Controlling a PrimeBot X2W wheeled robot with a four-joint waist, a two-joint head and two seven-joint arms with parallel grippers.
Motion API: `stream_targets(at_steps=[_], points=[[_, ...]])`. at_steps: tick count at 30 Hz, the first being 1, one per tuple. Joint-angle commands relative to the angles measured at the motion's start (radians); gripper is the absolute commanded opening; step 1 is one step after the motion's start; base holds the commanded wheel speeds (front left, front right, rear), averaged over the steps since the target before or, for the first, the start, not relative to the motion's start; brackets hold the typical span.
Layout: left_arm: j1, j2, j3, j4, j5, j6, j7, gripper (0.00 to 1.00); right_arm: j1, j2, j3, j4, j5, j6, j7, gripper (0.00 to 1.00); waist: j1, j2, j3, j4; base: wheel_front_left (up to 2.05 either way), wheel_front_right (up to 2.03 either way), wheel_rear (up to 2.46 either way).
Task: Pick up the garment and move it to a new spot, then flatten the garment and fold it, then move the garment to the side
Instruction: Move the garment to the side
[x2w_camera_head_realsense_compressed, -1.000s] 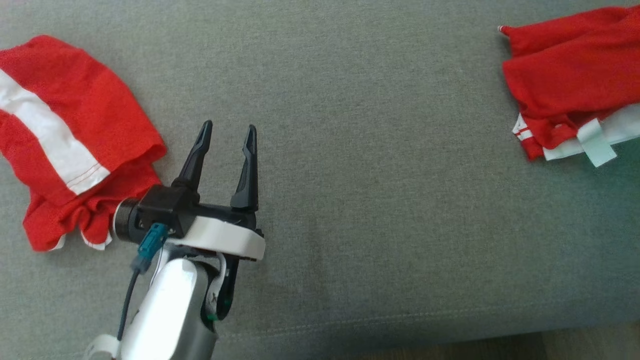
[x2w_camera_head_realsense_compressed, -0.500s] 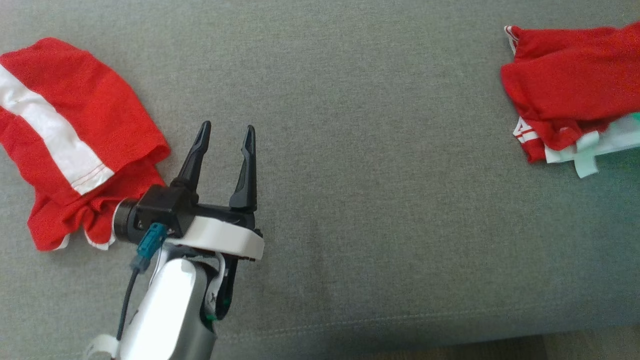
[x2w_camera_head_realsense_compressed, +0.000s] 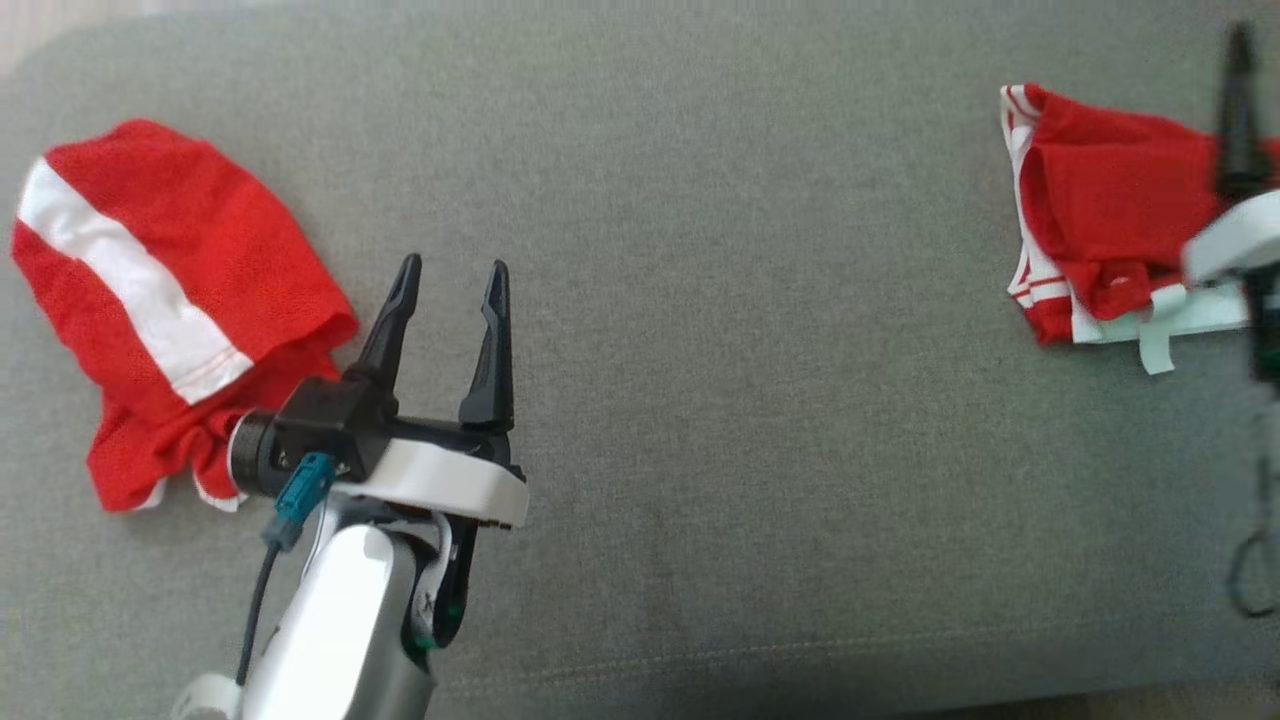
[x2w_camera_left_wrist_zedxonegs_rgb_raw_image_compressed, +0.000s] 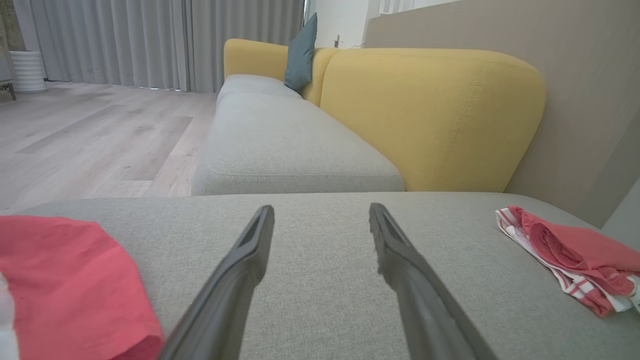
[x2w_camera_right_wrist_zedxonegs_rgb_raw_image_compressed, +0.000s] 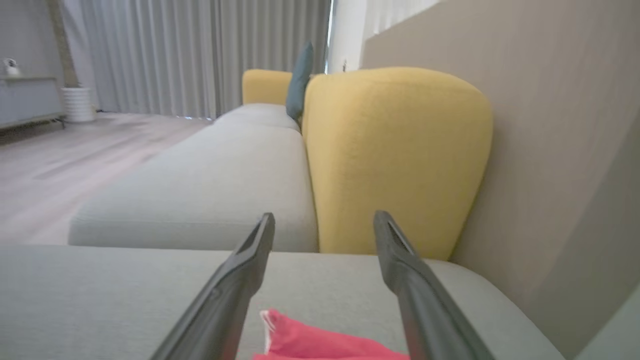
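Observation:
A folded red garment (x2w_camera_head_realsense_compressed: 1110, 200) with white trim lies at the far right of the grey cushion; it also shows in the left wrist view (x2w_camera_left_wrist_zedxonegs_rgb_raw_image_compressed: 565, 245). My right gripper (x2w_camera_right_wrist_zedxonegs_rgb_raw_image_compressed: 324, 216) is open just above it, the red cloth (x2w_camera_right_wrist_zedxonegs_rgb_raw_image_compressed: 320, 345) lying low between and beneath its fingers, not gripped. One blurred right finger (x2w_camera_head_realsense_compressed: 1238, 100) stands over the garment's right part. A second red garment (x2w_camera_head_realsense_compressed: 180, 290) with a white stripe lies crumpled at the left. My left gripper (x2w_camera_head_realsense_compressed: 454, 265) is open and empty beside it, over bare cushion.
Everything rests on a grey sofa seat (x2w_camera_head_realsense_compressed: 750, 350) whose front edge (x2w_camera_head_realsense_compressed: 800, 690) runs along the bottom. Beyond it are a yellow backrest (x2w_camera_left_wrist_zedxonegs_rgb_raw_image_compressed: 430, 115), another grey seat (x2w_camera_left_wrist_zedxonegs_rgb_raw_image_compressed: 280, 140), wooden floor (x2w_camera_left_wrist_zedxonegs_rgb_raw_image_compressed: 75, 135) and a beige wall to the right.
The head camera has shifted, so both garments sit lower in view. My right arm has come into view at the right edge over the folded garment. The left gripper stays open in place.

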Motion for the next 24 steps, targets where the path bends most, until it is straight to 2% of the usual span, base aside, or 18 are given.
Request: stream_targets(at_steps=[1, 8, 9, 15, 20, 24], points=[[-0.009, 0.002, 0.031, -0.033, -0.006, 0.007, -0.006, 1.00, 0.022, 0.015, 0.029, -0.055, 0.009, -0.001, -0.015, 1.00, -0.0001, 0.0000, -0.025, 0.003, 0.00, 0.00, 0.00], [0.021, 0.002, 0.038, -0.046, -0.015, 0.022, -0.006, 1.00, 0.155, 0.154, 0.070, -0.150, 0.028, -0.001, -0.036, 1.00, -0.0001, 0.0000, -0.091, 0.017, 0.00, 0.00, 0.00], [0.021, 0.002, 0.038, -0.046, -0.015, 0.022, -0.006, 1.00, 0.155, 0.154, 0.070, -0.150, 0.028, -0.001, -0.036, 1.00, -0.0001, 0.0000, -0.091, 0.017, 0.00, 0.00, 0.00], [0.065, 0.002, 0.047, -0.046, -0.032, 0.031, -0.006, 1.00, 0.304, 0.249, 0.071, -0.223, -0.004, -0.001, -0.071, 1.00, -0.0001, 0.0000, -0.145, 0.028, 0.00, 0.00, 0.00], [0.108, 0.002, 0.052, -0.036, -0.036, 0.030, -0.006, 1.00, 0.416, 0.274, 0.082, -0.272, -0.028, -0.001, -0.101, 1.00, -0.0001, 0.0000, -0.173, 0.030, 0.00, 0.00, 0.00], [0.141, 0.002, 0.051, -0.026, -0.039, 0.025, -0.006, 1.00, 0.487, 0.276, 0.103, -0.281, 0.031, -0.001, -0.129, 1.00, -0.0001, 0.0000, -0.196, 0.032, 0.00, 0.00, 0.00]])
